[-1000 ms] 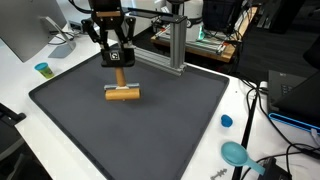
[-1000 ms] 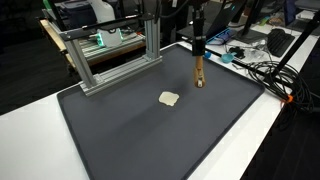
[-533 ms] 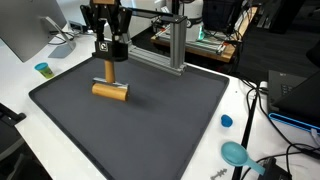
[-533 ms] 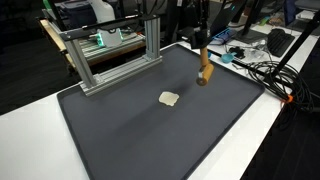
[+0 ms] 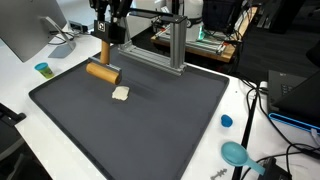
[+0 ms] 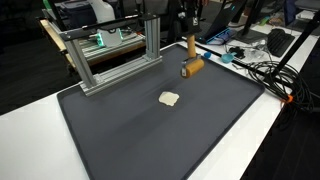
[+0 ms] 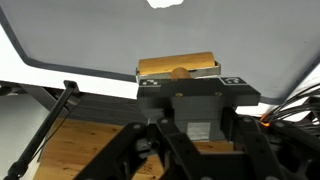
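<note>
My gripper is shut on the upright handle of a wooden tool whose short cylinder head hangs above the black mat. In an exterior view the same wooden tool hangs tilted under the gripper near the mat's far edge. A small flat beige piece lies bare on the mat, below and beside the tool; it shows as the beige piece in both exterior views. In the wrist view the wooden head sits just beyond the gripper, with the beige piece at the top edge.
An aluminium frame stands at the mat's back edge, also seen as the frame. On the white table are a small teal cup, a blue cap and a teal object. Cables crowd one side.
The gripper has risen and moved toward the back of the mat with the wooden tool. The tool's head rose higher above the mat.
</note>
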{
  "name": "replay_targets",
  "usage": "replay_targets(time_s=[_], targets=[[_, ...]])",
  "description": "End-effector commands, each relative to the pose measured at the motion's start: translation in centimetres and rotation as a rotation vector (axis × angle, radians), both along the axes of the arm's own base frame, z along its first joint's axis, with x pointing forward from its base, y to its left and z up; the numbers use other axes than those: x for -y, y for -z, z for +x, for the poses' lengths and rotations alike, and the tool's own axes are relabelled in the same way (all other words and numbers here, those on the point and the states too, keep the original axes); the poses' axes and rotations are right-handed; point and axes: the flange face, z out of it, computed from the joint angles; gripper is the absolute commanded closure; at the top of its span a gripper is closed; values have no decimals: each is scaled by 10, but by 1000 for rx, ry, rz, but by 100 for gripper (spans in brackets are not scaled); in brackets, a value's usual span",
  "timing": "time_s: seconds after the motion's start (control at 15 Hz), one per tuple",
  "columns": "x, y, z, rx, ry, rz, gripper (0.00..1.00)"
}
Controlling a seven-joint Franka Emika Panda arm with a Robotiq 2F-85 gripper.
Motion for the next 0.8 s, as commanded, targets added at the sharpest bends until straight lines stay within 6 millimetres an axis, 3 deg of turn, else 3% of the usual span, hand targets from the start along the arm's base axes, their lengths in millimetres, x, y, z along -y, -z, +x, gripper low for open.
replay_targets(time_s=[0.0, 0.47, 0.53, 0.73], targets=[[0, 0, 0, -1, -1, 1, 53], [0, 0, 0, -1, -1, 1, 53], [0, 0, 0, -1, -1, 1, 78], [6, -6, -14, -37, 42, 12, 78]])
